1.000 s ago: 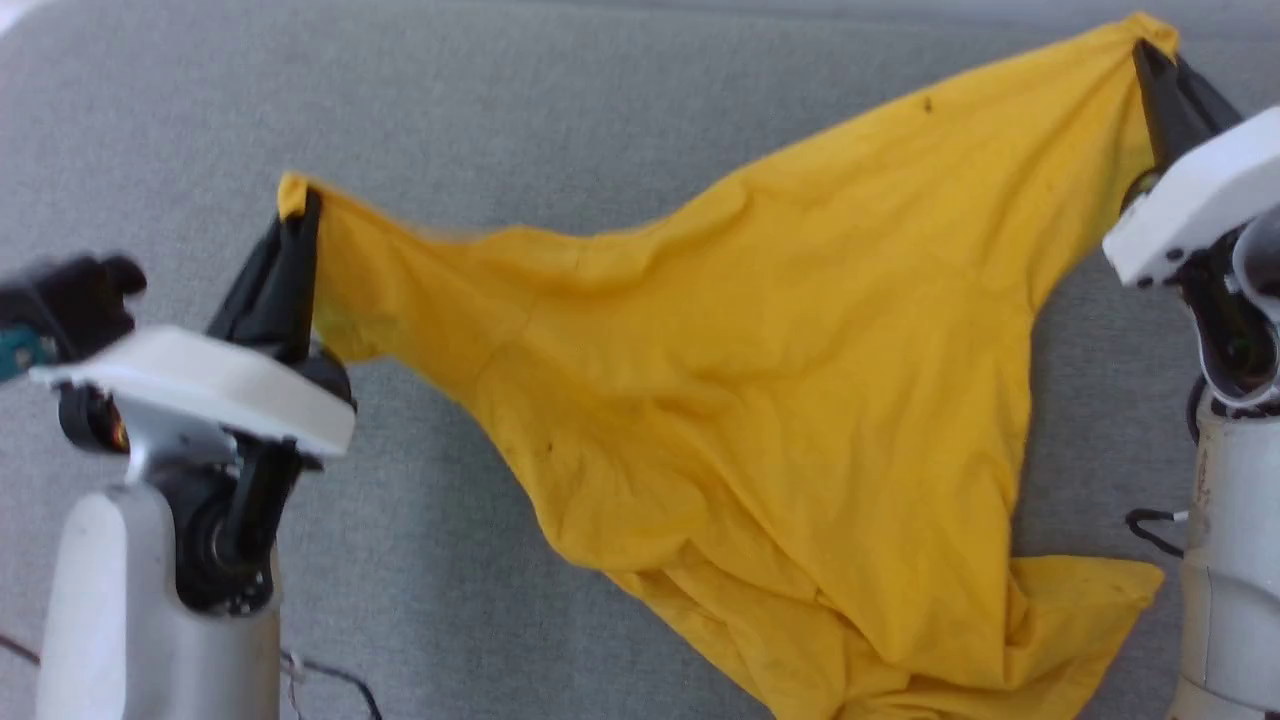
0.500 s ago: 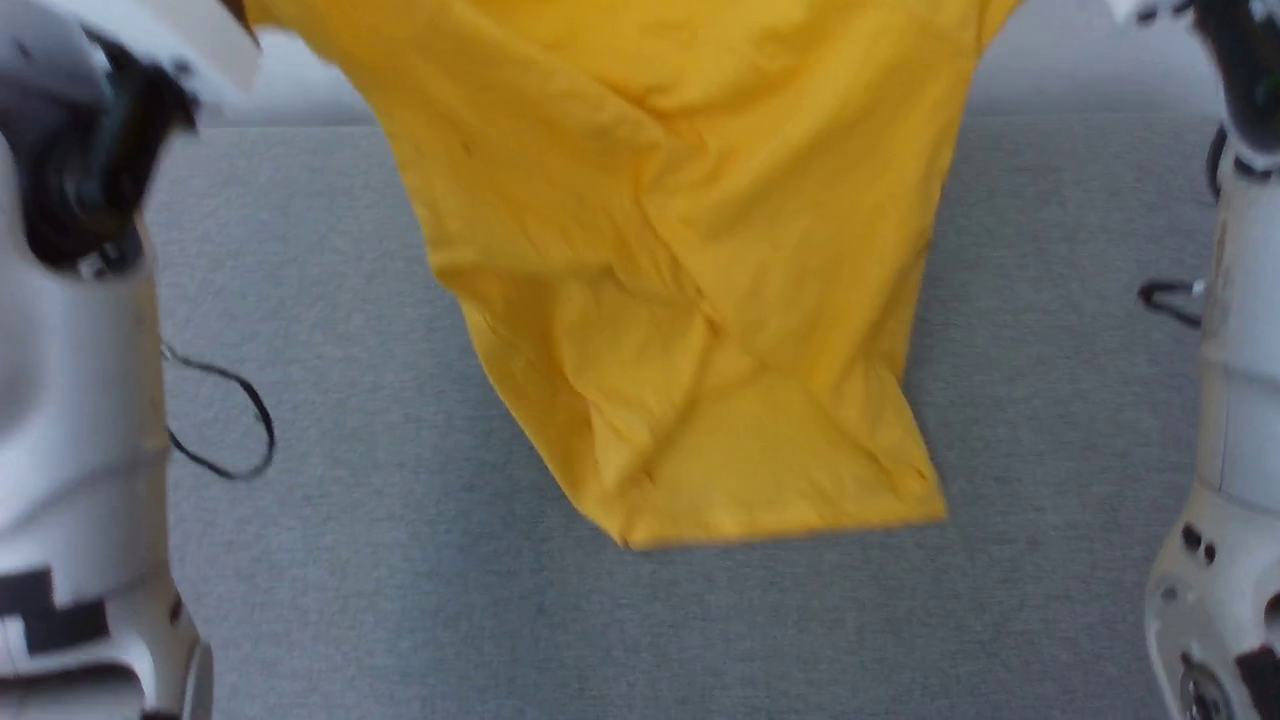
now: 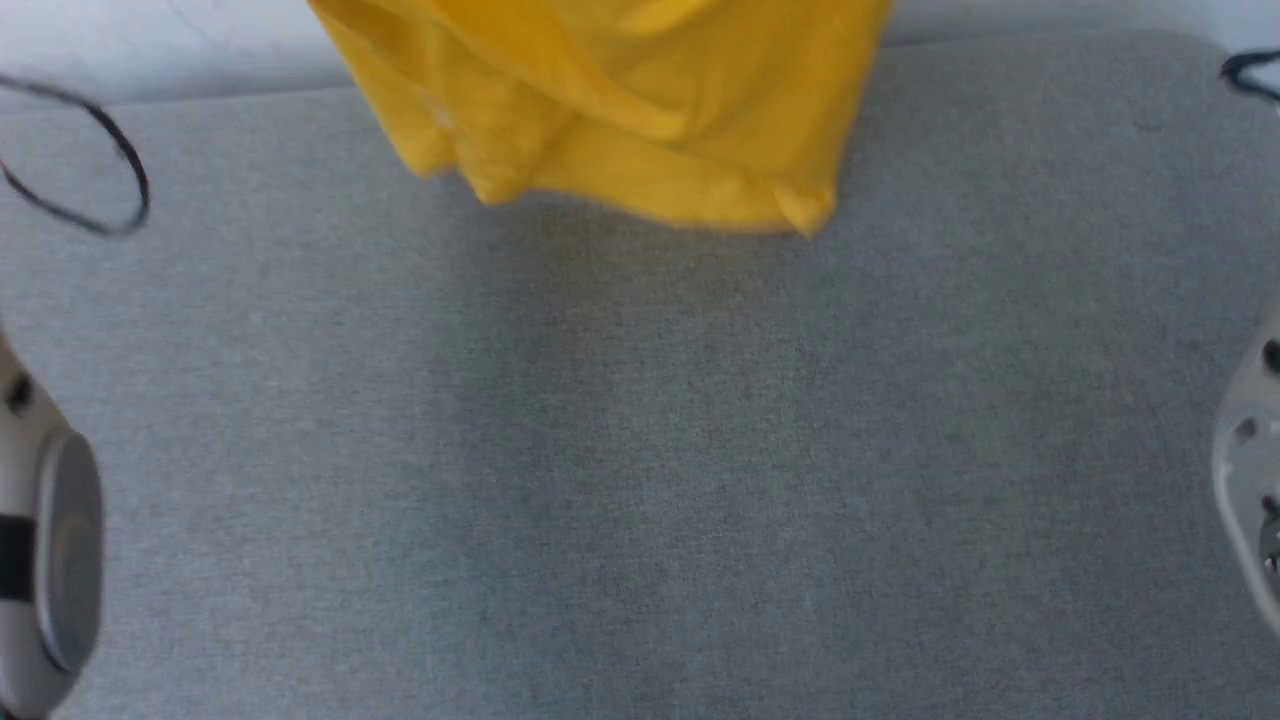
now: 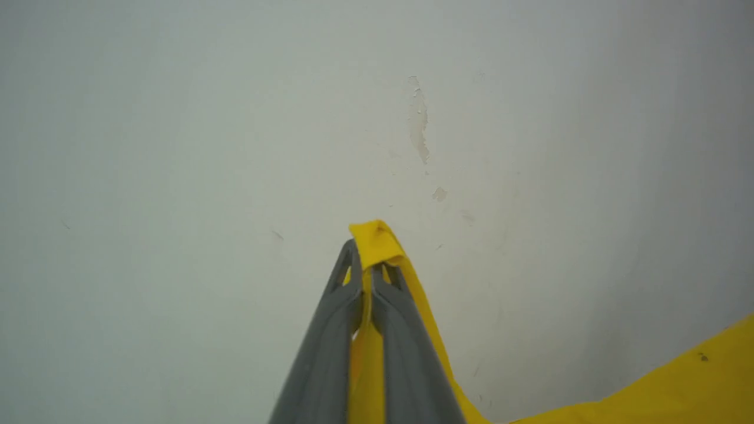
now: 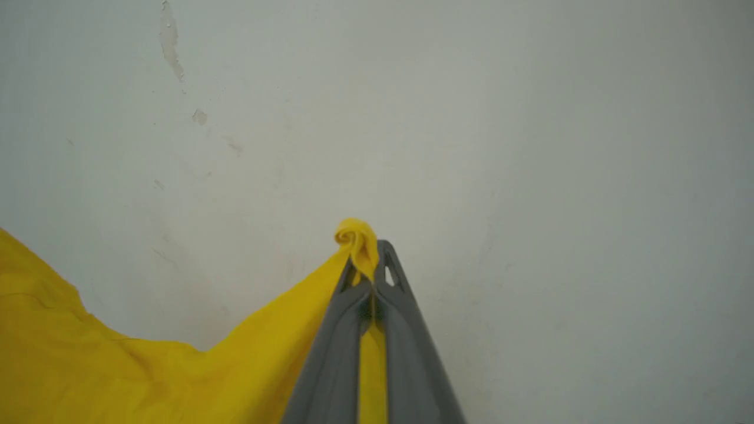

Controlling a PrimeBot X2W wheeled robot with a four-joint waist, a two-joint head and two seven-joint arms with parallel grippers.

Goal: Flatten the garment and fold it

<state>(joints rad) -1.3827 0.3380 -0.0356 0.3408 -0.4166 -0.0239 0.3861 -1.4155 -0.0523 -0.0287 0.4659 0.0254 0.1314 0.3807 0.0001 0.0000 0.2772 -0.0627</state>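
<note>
left gripper [image 4: 364, 265]: long dark fingers pinched tight on a rolled corner of the bright yellow soft cotton garment [image 3: 620, 110], seen against a pale scuffed wall [image 4: 177, 118]. centre: garment hangs bunched in the air between the arms, lower hem over the grey fabric-covered table [image 3: 640, 450], apparently clear of it. right gripper [image 5: 370, 262]: fingers pinched on the opposite corner. judgement: light, limp cloth, unlikely to slip; corners are sound holds, but it will sag and crease unless spread taut.
</note>
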